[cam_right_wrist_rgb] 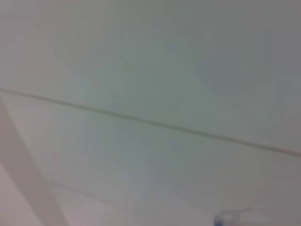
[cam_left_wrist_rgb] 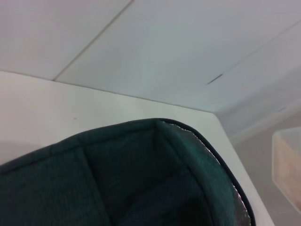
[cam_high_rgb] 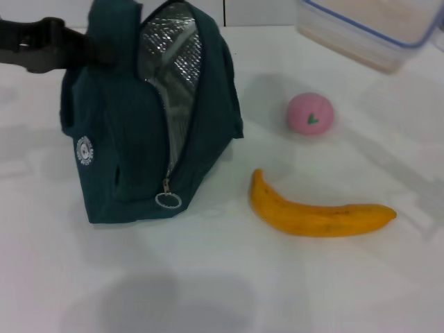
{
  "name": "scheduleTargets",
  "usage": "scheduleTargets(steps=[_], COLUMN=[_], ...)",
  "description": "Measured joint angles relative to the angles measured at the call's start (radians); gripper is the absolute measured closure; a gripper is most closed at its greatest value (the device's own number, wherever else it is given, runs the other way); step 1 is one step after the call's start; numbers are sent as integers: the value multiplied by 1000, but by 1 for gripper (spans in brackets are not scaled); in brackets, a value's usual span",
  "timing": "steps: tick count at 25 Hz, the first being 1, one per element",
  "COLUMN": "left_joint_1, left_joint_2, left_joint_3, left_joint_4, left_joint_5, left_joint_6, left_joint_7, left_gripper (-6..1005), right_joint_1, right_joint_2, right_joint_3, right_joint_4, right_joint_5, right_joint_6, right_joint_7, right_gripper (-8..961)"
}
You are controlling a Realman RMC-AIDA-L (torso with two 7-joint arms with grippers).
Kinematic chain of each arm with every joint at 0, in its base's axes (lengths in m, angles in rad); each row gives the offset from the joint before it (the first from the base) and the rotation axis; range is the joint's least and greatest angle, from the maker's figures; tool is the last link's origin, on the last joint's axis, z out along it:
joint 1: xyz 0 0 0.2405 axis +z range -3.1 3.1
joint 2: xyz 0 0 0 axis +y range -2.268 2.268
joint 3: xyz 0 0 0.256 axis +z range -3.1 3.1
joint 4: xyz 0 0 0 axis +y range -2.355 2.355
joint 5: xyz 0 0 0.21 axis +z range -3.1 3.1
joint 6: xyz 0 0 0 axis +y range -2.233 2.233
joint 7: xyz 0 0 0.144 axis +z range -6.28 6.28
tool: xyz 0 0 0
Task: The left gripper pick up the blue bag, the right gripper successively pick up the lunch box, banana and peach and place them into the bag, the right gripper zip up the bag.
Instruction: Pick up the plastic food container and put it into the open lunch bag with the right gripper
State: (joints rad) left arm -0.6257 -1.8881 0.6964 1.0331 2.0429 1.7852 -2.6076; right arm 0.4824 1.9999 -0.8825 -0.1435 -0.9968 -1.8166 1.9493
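The bag (cam_high_rgb: pixel 132 139) stands on the desk (cam_high_rgb: pixel 229 277), mouth unzipped and foil lining showing, with nothing visible inside. The left gripper (cam_high_rgb: pixel 41 45) reaches to its top edge; I cannot tell how its fingers stand. The box (cam_high_rgb: pixel 368 28) hangs tilted above the far right, so the right gripper, out of sight, probably carries it. The mouth looks narrow; the box could catch the rim and tip the bag, or slip from a loose hold. The peach (cam_high_rgb: pixel 311 113) and banana (cam_high_rgb: pixel 319 215) lie on the desk right of the bag.
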Motion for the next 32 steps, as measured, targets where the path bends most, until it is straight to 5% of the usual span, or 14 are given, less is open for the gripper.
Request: scheduleTargets(steps=[16,32], left_joint_1=[-81,-81], left_joint_2=[-47,-57], left_joint_3=[29,21], left_joint_4=[-11,-13], left_joint_5=[5,0], left_joint_6=[9,7], left_joint_7=[3,7], left_gripper=[959,959], right_joint_1=[203,193], right_joint_2=[29,25], right_joint_3=[-93,-258], right_joint_4=[22,12], right_joint_5=[-6,-6], right_joint_6=[95,271], right_joint_7=[11,-5], right_gripper=[856,856])
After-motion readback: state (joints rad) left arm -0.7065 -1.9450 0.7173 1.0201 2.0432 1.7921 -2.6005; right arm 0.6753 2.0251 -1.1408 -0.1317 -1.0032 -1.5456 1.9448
